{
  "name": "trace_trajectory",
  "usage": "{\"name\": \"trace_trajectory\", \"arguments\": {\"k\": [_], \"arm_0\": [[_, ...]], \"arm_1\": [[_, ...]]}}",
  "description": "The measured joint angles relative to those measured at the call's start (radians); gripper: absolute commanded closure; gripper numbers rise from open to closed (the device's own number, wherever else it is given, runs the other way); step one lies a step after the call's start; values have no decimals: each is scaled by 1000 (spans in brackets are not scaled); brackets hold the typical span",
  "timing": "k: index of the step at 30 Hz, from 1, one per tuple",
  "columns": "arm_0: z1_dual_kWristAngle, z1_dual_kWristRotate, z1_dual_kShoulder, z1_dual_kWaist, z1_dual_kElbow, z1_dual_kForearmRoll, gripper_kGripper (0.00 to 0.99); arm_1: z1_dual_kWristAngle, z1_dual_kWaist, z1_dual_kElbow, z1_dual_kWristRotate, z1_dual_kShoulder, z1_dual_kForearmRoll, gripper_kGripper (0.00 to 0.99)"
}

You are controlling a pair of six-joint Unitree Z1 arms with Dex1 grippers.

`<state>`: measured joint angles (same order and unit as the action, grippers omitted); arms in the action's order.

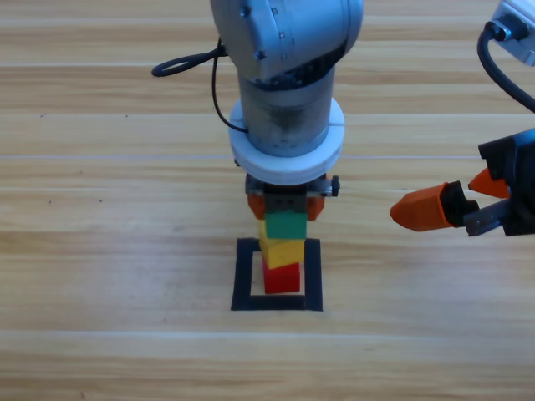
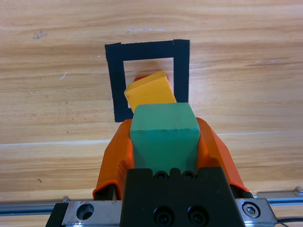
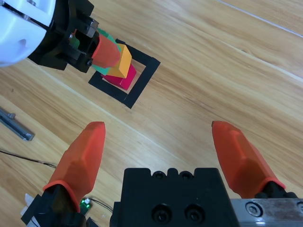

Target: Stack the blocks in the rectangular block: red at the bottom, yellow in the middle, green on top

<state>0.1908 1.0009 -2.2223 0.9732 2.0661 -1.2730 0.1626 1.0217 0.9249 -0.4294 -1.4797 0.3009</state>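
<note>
From the high view, the left arm comes down from the top edge and its grey body covers most of the left gripper; only slivers of orange show on either side of the green cube, which it clamps. Green sits on the yellow cube, and yellow on the red cube, inside the black tape rectangle. The stack's rear faces are hidden by the arm. The right gripper waits at the right edge, well apart from the stack, its arm cut off by the frame. The wooden bench has pale planks running across; a black cable loops near the top.

In the left wrist view, the orange jaws are closed against both sides of the green cube. Beyond it the yellow cube sits turned askew to green, and only a thin corner of the red cube peeks out. The tape rectangle is partly covered by the stack.

In the right wrist view, the right gripper stands wide open and empty. Far off, the left gripper hides most of green; yellow and red show beneath it within the tape rectangle. A metal rail juts in from the left edge, about halfway down.
</note>
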Motion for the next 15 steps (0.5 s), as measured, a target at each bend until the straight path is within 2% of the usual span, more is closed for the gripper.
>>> {"name": "trace_trajectory", "arguments": {"k": [15], "arm_0": [[0,-12,-1,-10,12,0,952]], "arm_1": [[0,0,0,1,0,0,0]]}}
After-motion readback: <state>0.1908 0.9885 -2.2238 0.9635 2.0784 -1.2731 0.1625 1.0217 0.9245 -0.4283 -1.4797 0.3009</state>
